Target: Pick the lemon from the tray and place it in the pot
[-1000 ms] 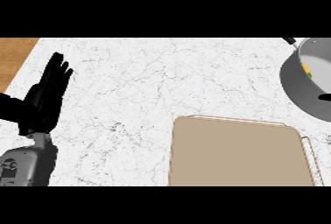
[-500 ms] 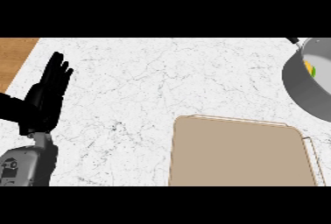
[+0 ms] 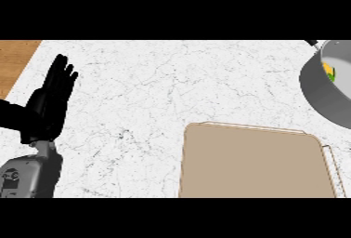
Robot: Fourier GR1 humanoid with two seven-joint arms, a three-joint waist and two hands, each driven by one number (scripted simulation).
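At left edge of the view, left hand (image 3: 49,100) rests open above the desk (image 3: 178,88), fingers straight and pointing toward the far side, holding nothing. Grey forearm (image 3: 31,174) comes in below it from the near left corner. Right hand not visible.

Desk top is white marble with fine dark veining; a strip of brown wood (image 3: 15,58) shows at the far left corner, beyond the hand.

Tray (image 3: 257,162), tan with rounded corners, lies flat on the near right part of the desk, well apart from the hand. Its surface shows bare.

Pot (image 3: 328,88), grey metal, sits at the far right, cut by the view's edge, beyond the tray and apart from it. Inside it, near the right edge, a small patch of yellow with a bit of green: the lemon (image 3: 329,70), only partly in view.
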